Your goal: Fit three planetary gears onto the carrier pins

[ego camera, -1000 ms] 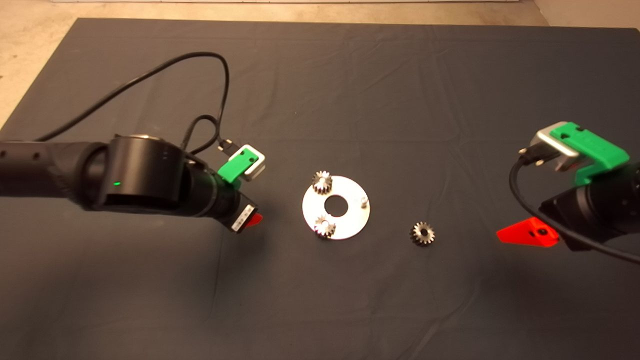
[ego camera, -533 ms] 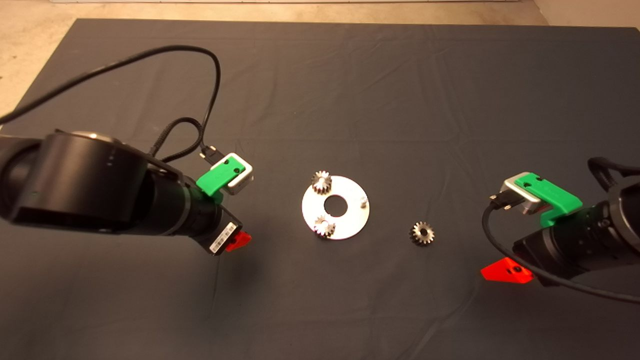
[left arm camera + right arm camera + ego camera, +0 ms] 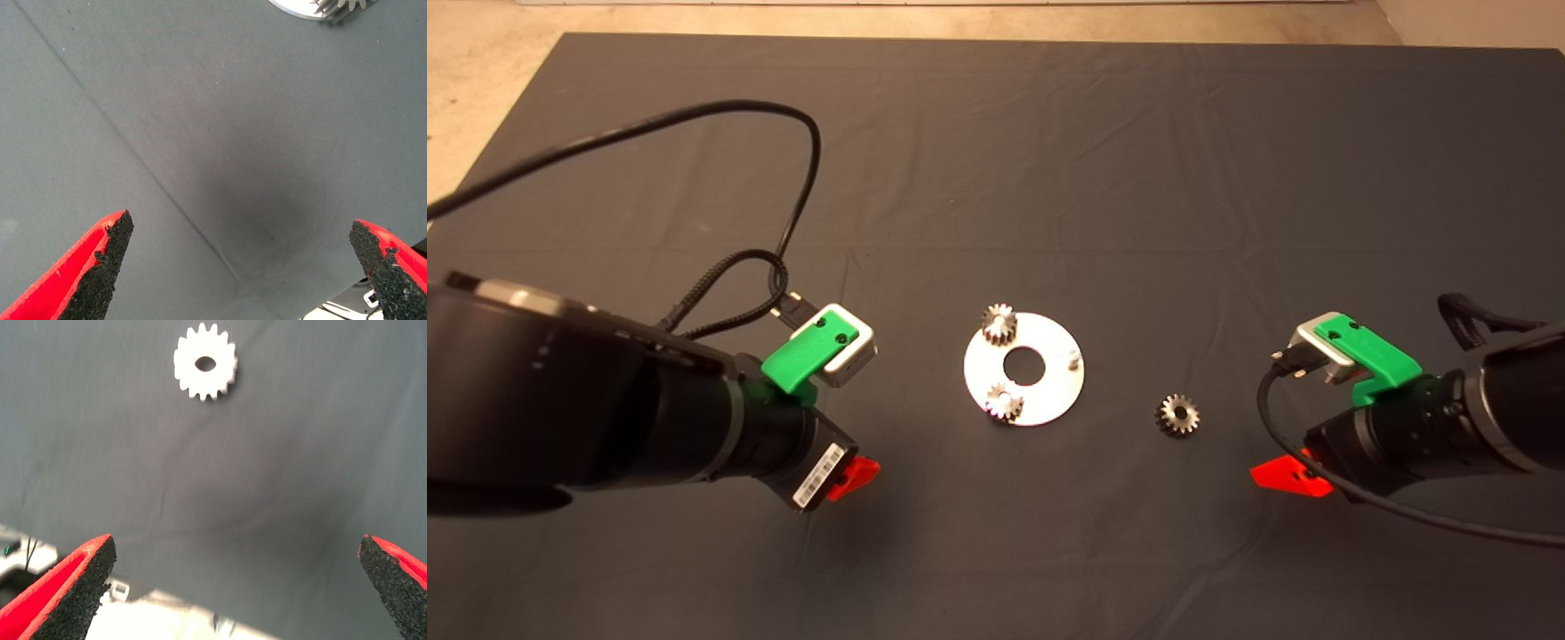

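The shiny round disc (image 3: 1049,391) lies at the mat's middle. Two planetary gears sit on its carrier pins, one at the far left (image 3: 1000,322) and one at the near left (image 3: 1004,403). The third pin (image 3: 1074,357) stands bare on the right side. The third gear (image 3: 1178,414) lies flat on the mat right of the disc; it also shows in the right wrist view (image 3: 205,370). My right gripper (image 3: 1279,474) is open and empty, right of and nearer than that gear. My left gripper (image 3: 854,476) is open and empty, left of the disc; its wrist view shows the disc's edge (image 3: 293,7).
Black cables (image 3: 783,231) loop from the left wrist over the mat's left half. The mat's far edge meets a light floor (image 3: 960,18). In the right wrist view (image 3: 153,613) the mat's near edge and the floor show.
The left arm has moved toward the mat's near side. The left gripper has drawn back from the disc. The right gripper has come lower and leftward, closer to the loose gear.
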